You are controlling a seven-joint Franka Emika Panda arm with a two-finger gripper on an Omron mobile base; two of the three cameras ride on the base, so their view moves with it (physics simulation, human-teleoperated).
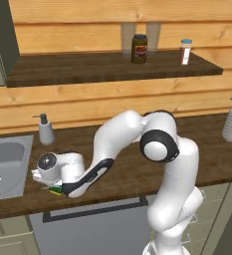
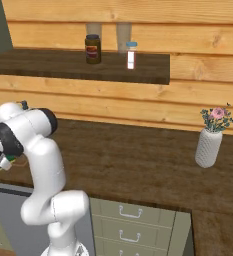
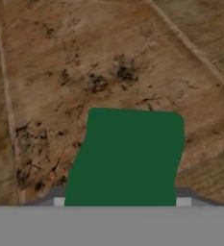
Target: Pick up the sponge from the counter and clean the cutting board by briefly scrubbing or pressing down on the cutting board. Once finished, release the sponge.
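Sponge (image 3: 129,156), green face toward the hand camera, sits between the fingers, which are clamped on it; it lies on the board (image 3: 75,72), a brown wooden surface marked with dark stains and crumbs just past the sponge's far edge. In the left base view the arm bends low to its left, the hand (image 1: 50,169) down at the tabletop (image 1: 137,169) near its front edge, just beside the sink (image 1: 8,164), and a small green and yellow corner of the sponge (image 1: 55,190) peeks out under the hand. A soap dispenser (image 1: 46,129) stands behind the hand by the wall. On the shelf (image 1: 87,67) above stand a dark jar (image 1: 139,48) and a small bottle (image 1: 185,52). A white vase (image 2: 208,147) with flowers stands well apart on the right of the tabletop.
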